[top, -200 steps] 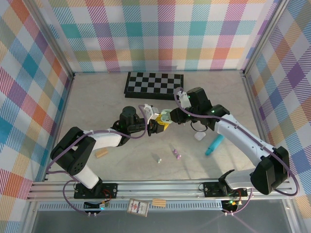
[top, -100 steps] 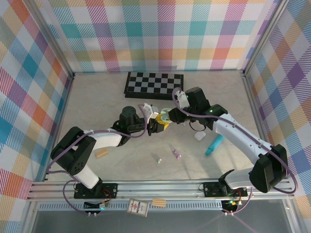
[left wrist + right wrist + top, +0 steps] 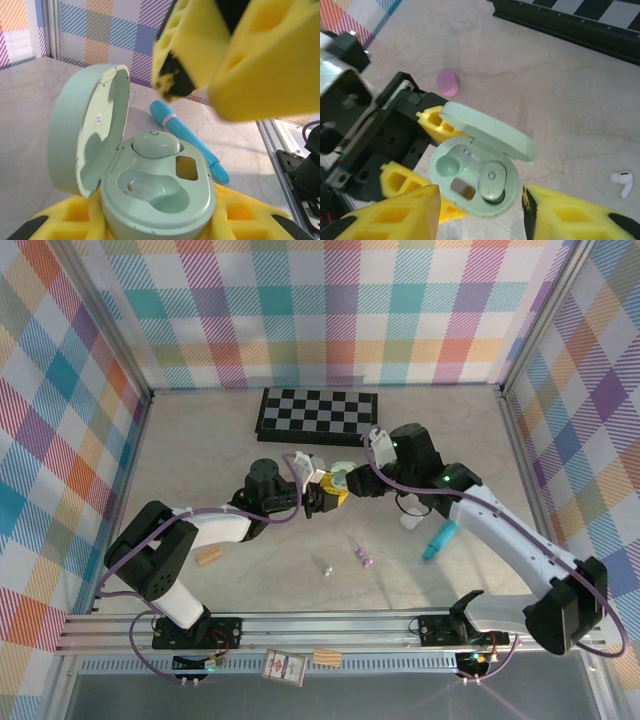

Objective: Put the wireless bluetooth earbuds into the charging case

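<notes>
The left arm [image 3: 215, 528] and the right arm [image 3: 500, 525] are built alike, with smooth white shells on the long links and chunky black housings at the joints. A thin purple cable [image 3: 215, 510] runs loosely alongside each. A small green light [image 3: 441, 478] glows on the right one. The left tool [image 3: 323, 497] and right tool [image 3: 352, 481] carry blocky yellow fingers [image 3: 402, 217] moulded with rectangular pockets.

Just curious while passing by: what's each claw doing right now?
Left gripper: closed, holding the mint earbud case.
Right gripper: open, holding nothing.
</notes>
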You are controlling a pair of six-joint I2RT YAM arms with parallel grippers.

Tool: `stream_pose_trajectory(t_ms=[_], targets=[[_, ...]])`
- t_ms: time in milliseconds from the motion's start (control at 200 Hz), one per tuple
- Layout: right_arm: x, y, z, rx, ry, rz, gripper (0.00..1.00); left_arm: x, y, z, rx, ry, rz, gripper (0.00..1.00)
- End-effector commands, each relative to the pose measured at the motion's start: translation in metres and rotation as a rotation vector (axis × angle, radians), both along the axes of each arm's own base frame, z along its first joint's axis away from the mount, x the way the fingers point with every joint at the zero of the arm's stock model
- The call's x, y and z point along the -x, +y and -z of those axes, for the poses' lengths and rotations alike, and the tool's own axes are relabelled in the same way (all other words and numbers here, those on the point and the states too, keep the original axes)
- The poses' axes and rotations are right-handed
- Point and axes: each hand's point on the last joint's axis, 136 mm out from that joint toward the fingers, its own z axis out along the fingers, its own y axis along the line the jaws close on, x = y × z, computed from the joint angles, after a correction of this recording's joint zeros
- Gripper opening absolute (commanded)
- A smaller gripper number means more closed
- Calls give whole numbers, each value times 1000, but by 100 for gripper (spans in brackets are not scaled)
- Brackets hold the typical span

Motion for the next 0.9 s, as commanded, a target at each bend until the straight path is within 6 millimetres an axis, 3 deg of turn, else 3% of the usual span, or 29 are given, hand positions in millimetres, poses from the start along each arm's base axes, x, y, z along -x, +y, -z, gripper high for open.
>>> stream_pose_trajectory(t_ms=[0,140,365,640,895], targets=[[13,-8,-7,-31,2,23,50,-3,2,-19,37,-83,-2,27],[36,-12,7,-83,89,29,54,-19,18,-21,35,-96,-55,27],[72,-4,65,-108,266,47,56,-52,59,-28,42,-121,-183,27],[111,46,136,82,364,-55,56,-73,99,-35,28,-133,-308,27],[107,91,176,174,372,-229,57,-82,122,-43,21,-147,-379,27]])
